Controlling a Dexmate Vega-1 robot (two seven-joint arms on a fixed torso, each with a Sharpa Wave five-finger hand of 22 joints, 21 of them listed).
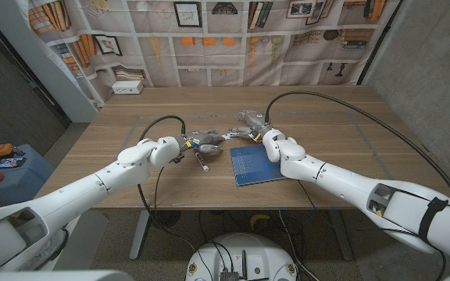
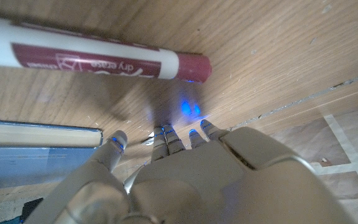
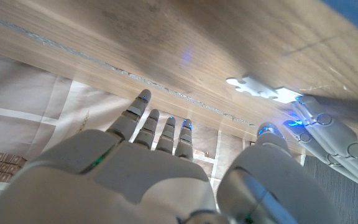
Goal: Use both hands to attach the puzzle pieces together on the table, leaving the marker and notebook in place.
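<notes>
Hands point(image 1: 201, 141) point(image 1: 250, 127) hold nothing, fingers apart; white puzzle piece point(image 3: 261, 89) lies flat between them.

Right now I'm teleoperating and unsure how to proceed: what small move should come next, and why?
Probably ease the right robot hand toward the white puzzle piece. The left robot hand has its fingertips at that piece's edge, while the right one's fingers are spread with nothing in them. Stay away from the marker and notebook nearby.
</notes>
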